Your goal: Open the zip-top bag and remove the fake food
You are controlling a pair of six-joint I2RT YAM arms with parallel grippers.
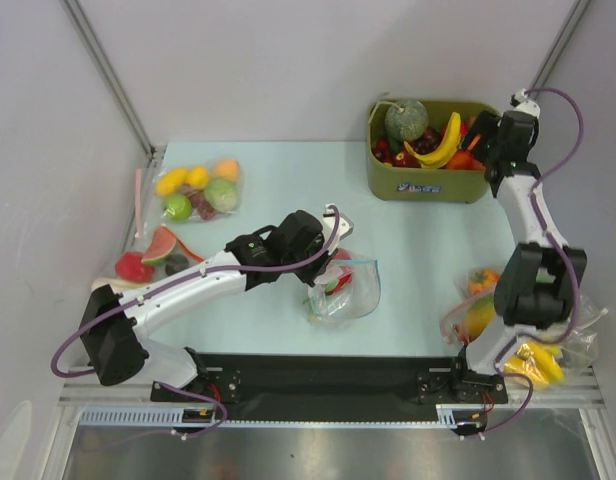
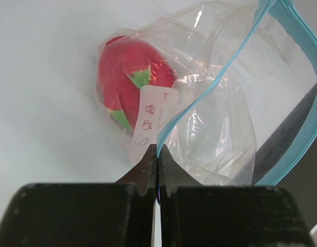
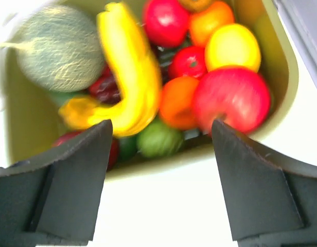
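The zip-top bag (image 1: 353,290) lies mid-table, clear, with a blue-green zip strip (image 2: 297,98) around its gaping mouth. Inside is fake food: a red fruit with green bits (image 2: 128,82), also seen in the top view (image 1: 333,282). My left gripper (image 1: 325,266) is shut on the bag's edge at the zip strip, next to a white label; in the left wrist view the left gripper (image 2: 157,148) has its tips pressed together on the plastic. My right gripper (image 1: 485,152) hangs open and empty over the olive bin; in the right wrist view the right gripper (image 3: 162,123) is spread wide above the bin's near wall.
The olive-green bin (image 1: 428,185) at back right holds a melon (image 3: 58,49), a banana (image 3: 130,77) and several fruits. Other filled bags lie at the left (image 1: 200,190), the near left (image 1: 153,255) and the near right (image 1: 476,312).
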